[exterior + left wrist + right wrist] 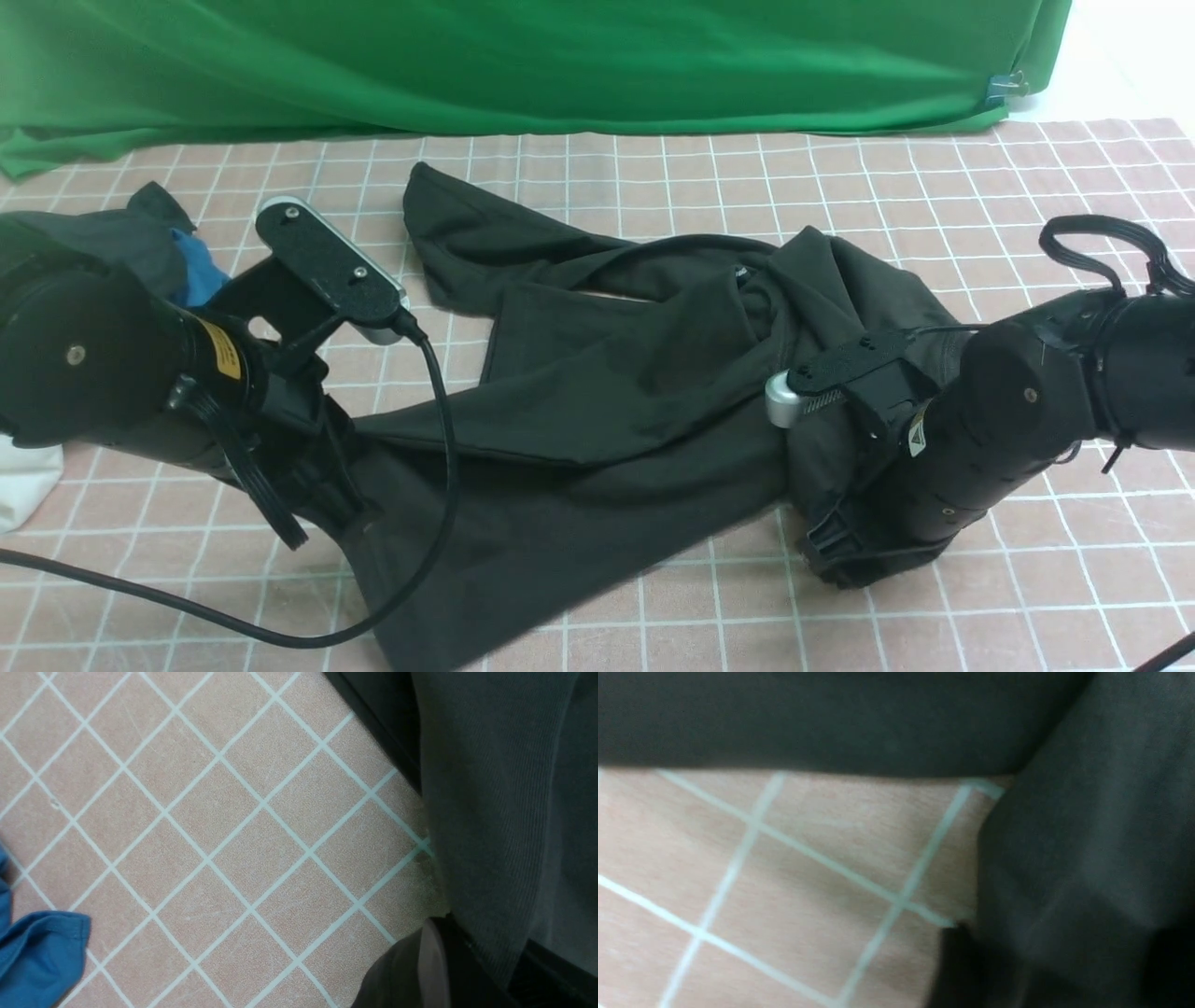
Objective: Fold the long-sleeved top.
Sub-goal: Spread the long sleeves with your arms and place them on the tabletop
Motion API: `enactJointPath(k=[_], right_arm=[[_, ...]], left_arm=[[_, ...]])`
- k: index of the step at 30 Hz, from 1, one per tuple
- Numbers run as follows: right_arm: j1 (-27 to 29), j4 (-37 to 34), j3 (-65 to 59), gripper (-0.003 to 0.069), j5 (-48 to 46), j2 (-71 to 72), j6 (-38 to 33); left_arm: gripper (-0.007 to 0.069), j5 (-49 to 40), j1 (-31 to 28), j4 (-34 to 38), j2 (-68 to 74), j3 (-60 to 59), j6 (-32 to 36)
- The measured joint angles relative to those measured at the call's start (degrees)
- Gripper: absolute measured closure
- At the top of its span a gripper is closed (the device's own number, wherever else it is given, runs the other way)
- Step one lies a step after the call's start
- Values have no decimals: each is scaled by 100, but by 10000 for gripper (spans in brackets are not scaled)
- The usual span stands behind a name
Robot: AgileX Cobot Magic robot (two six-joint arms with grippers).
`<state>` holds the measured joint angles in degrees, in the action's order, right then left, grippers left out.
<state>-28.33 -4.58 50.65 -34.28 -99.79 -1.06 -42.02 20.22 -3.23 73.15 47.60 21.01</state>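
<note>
Right, down at the near edge the left gripper (338, 511) is clenched, and it looks to be pinching the near-left edge of the large black soft-knit long-sleeved top (607, 401); ribbed cloth hangs right beside it in the left wrist view. Across the way, the right gripper (837, 551) sits low against the bunched near-right side of the garment. Its jaws are open, though whether they are starting to close I cannot tell, since its wrist view is a blur of dark cloth. My read is that this is the spreading-out stage, with nothing folded neatly yet. The next move calls for drawing those near corners apart and flattening the body. The top sprawls across the middle of the pink white-gridded table cover (980, 233), rumpled and heaped at the right, with a long strip, likely a sleeve, reaching toward the back left. Farther left lie a dark grey-green garment (131, 238) and a blue garment (198, 269), and behind it all hangs the green fabric backdrop (560, 56).
</note>
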Motion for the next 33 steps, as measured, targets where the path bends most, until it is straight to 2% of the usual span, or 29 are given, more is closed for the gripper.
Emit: enactJointPath(k=[2,4,5,7,12,21,26,31,33], right_arm=[[0,33,0,323,14,14,-38],[-17,-74,2,491,-17,98,-81],[-34,-148,-10,549,-113,166,-85],[-62,-258,-38,601,-420,417,-102],[-75,-319,-65,609,-1443,2071,29],[-87,30,-70,610,-2215,5085,794],[-87,782,185,610,-2312,5597,1038],[-87,929,788,610,-2610,5604,1041],[-87,911,1200,610,-3028,5604,1036]], left_arm=[[592,0,0,6,0,0,0],[592,0,0,10,0,-5,0],[592,-5,0,10,0,-2,0],[592,-47,0,10,-19,-2,28],[592,-93,0,-72,-375,11,128],[592,-146,0,-428,-1420,281,149],[592,-149,0,-947,-1729,500,149],[592,-302,0,-1046,-1733,793,149],[592,-472,0,-1168,-1733,985,151]])
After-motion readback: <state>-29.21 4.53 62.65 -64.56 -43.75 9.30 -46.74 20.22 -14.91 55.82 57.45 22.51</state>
